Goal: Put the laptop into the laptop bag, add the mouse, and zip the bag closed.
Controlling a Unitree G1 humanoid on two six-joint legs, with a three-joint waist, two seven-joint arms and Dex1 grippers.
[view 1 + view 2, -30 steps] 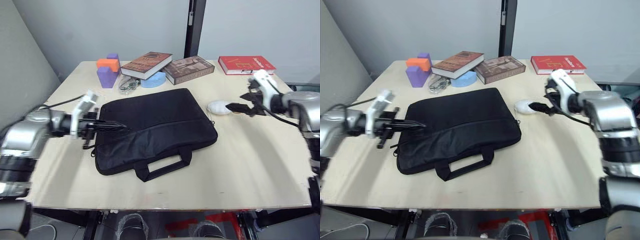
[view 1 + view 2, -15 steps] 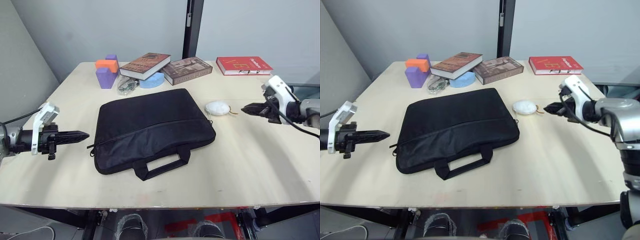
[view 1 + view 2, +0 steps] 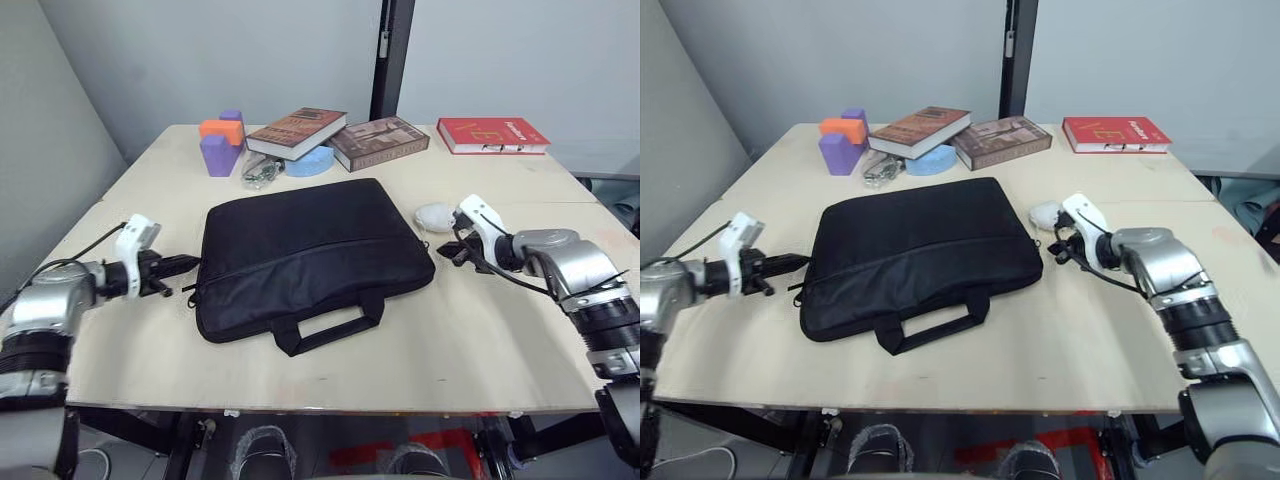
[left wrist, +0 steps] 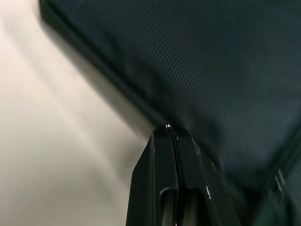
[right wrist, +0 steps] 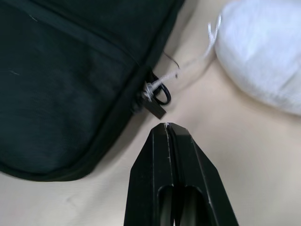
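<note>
Right now, laid out by item:

Laptop bag (image 3: 310,265): lies flat in the middle of the worktop (image 3: 500,330), handles toward the robot. Black woven fabric, soft-sided, rectangular with rounded corners, a seam line across the front pocket.

Zip pull (image 5: 157,96): a small dark metal tab and ring at the bag's right end, with a thin pale thread tied through it, leading toward the white lump.

White lump (image 3: 434,216): a rounded, matte, slightly fuzzy-looking thing just beside the bag's right edge. I cannot tell whether it is the mouse.

Laptop: no silver lid to be seen on the worktop; likely inside the bag already, though that is a judgement.

Left claw (image 4: 170,134): clenched, holding nothing, its tip at the bag's left edge.

Right claw (image 5: 167,129): clenched and empty, pointing at the zip pull from just beside it.

Risks: with the fingers pressed together, the right claw would only push the tab aside. The ring is small and loose, so a grip could slip. The thread could snag and drag the white lump. Soft fabric may bunch or slide unless the left claw braces it.

Background: books (image 3: 295,128), purple and orange blocks (image 3: 220,145), well apart at the far edge.
</note>
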